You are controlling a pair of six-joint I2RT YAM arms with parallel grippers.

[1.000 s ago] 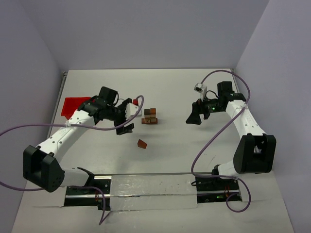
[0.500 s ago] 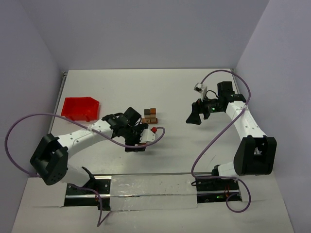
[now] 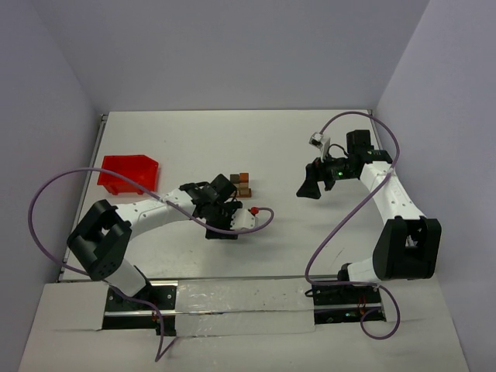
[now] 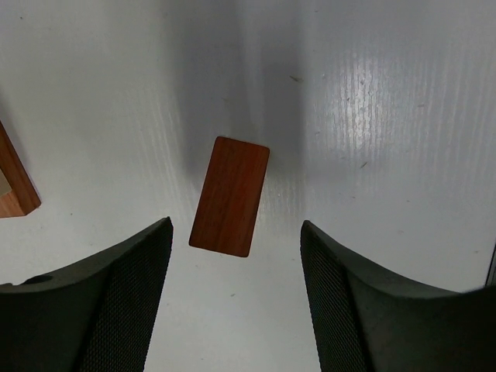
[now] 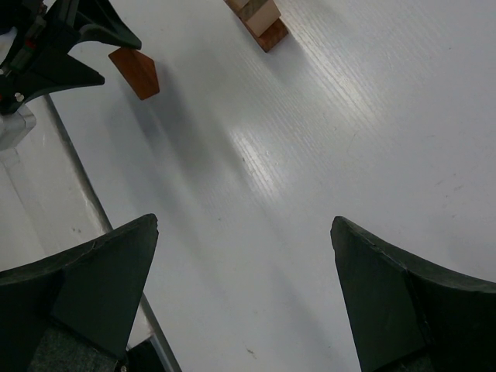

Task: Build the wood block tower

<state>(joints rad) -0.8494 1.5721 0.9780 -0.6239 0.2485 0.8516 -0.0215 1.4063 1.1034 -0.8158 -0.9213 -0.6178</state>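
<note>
The wood block tower [image 3: 241, 184] is a small stack of tan and brown blocks at mid-table; its edge shows in the left wrist view [image 4: 12, 182] and the right wrist view [image 5: 260, 17]. One loose reddish-brown wood block [image 4: 230, 195] lies flat on the table just in front of the tower. My left gripper [image 3: 222, 225] hangs right over it, open [image 4: 236, 225], one finger on each side and neither touching it. In the top view the gripper hides this block. My right gripper [image 3: 310, 187] stays open [image 5: 244, 223] to the tower's right with nothing between its fingers.
A red plastic bin [image 3: 129, 172] stands at the left of the table. The left arm's purple cable loops through the air above the arm. The near table edge and its metal rail [image 5: 74, 174] lie close behind the left gripper [image 5: 62, 46].
My left arm swung from beside the tower down and toward me until its gripper sat over the loose block, and its jaws have narrowed. The right arm has not moved.
</note>
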